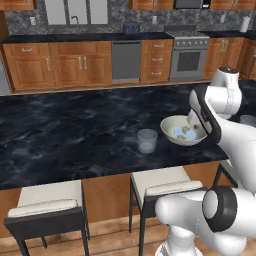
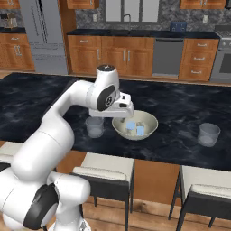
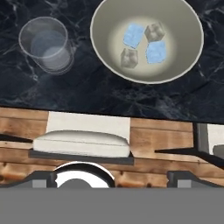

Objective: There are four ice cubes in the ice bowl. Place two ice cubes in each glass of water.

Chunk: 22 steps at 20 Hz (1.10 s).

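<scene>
The cream ice bowl [image 3: 99, 41] sits on the dark marble counter with several ice cubes [image 3: 156, 51] lying loose in its middle. One glass of water [image 3: 46, 43] stands just left of the bowl [image 2: 152, 121], a small gap between them. The other glass [image 2: 208, 134] stands well to the right. My gripper [image 2: 125, 113] hangs above the bowl's near-left rim. In the hand view its fingertips [image 3: 43, 177] stand wide apart, open, with nothing between them. In the left base view my arm hides part of the bowl [image 1: 170, 125], and the cubes [image 1: 184, 132] show inside.
White-cushioned stools [image 1: 50, 200] stand under the counter's near edge. The counter [image 1: 75, 130] stretches wide and bare to the left. Wooden cabinets, a dishwasher and an oven [image 1: 188, 57] line the far wall.
</scene>
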Motion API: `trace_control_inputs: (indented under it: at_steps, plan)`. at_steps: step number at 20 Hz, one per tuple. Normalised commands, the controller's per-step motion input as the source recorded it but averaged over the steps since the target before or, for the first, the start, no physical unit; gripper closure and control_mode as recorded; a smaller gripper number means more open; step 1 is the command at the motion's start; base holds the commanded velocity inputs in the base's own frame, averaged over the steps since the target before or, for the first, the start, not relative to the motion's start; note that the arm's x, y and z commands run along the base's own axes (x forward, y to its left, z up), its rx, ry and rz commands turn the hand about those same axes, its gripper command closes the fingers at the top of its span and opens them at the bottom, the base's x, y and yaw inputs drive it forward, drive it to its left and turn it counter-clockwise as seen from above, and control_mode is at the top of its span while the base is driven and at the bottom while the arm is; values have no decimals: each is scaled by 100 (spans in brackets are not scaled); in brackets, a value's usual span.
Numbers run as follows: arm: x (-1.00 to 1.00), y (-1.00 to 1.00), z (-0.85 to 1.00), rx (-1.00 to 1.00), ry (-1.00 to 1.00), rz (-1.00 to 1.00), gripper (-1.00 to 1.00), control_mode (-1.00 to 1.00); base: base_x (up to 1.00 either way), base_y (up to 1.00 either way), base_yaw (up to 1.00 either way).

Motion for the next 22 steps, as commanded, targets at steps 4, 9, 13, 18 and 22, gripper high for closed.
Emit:
trace_control_inputs:
  at_steps: [4,9,13,18,22]
  plan:
    - [11,-21,-17,0,0,0,-100,-100,0,0,0]
    - [14,-25,-18,0,5,0,-100,-100,0,0,0]
    - [20,-8,-15,0,8,0,-100,-100,0,0,0]
    - [28,0,-19,0,7,1,-100,-100,0,0,0]
    - [25,-7,-22,0,4,3,-100,-100,0,0,0]
